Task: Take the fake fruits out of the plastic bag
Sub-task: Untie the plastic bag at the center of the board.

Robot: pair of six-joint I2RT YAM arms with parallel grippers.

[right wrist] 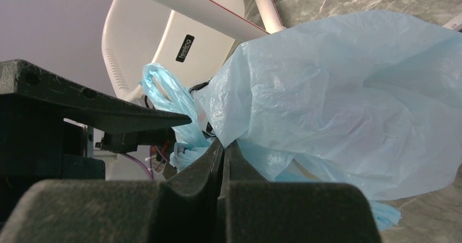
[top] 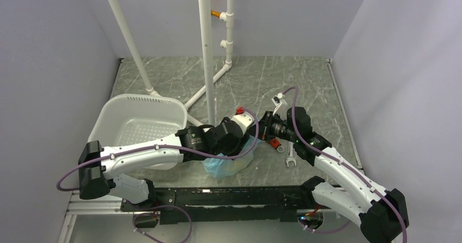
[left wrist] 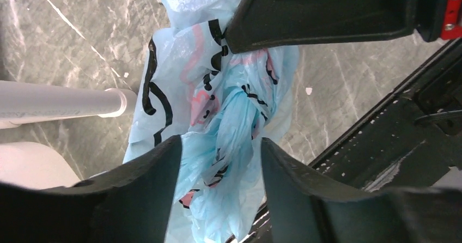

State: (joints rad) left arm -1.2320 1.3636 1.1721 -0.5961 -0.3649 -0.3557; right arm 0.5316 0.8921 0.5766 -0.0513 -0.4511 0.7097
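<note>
Left arm (top: 147, 153) and right arm (top: 348, 177): long links are clad in white shells, while joints and bases are housed in black. A purple cable (top: 293, 109) is routed along each arm in loose loops. Fingers (left wrist: 136, 199) of the left gripper (left wrist: 220, 145) are moulded in matte black, thick and wedge-shaped, with a grainy surface. The same finish is noted on the right gripper (right wrist: 223, 161).

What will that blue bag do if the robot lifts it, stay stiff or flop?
Probably flop: the plastic bag looks thin, creased and bunched. Likely light and slippery too, since its film is glossy and see-through.
</note>
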